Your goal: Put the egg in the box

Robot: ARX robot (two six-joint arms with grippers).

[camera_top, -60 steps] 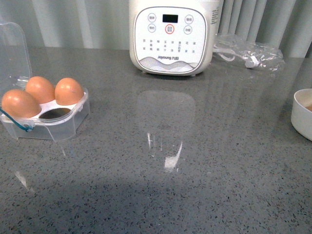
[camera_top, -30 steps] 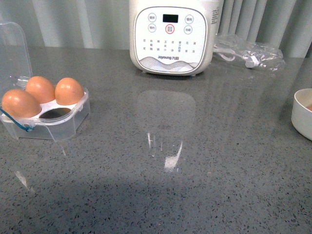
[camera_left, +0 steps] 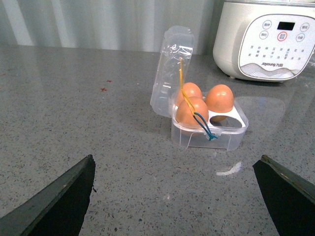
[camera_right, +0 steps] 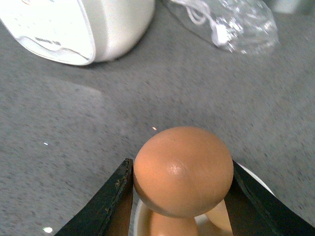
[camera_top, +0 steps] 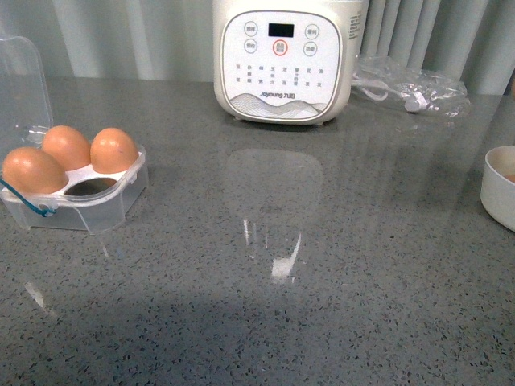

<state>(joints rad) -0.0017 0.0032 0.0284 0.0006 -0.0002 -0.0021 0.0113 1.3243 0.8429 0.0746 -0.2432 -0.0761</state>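
Grey speckled table (camera_top: 322, 281). My right fingers (camera_right: 114, 199) clamp the egg (camera_right: 183, 169), low centre of the right wrist view, above the white bowl (camera_top: 500, 193). My left fingers (camera_left: 59, 196) are apart, empty. At far left of the front view, the box (camera_top: 105, 211) has one cup free. I judge the egg light, slick and brittle; hold its widest girth, gently.

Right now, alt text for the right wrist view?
A brown egg is clamped in the right gripper, over a white bowl holding more eggs. Behind it lie the grey counter, a white cooker and a clear plastic bag.
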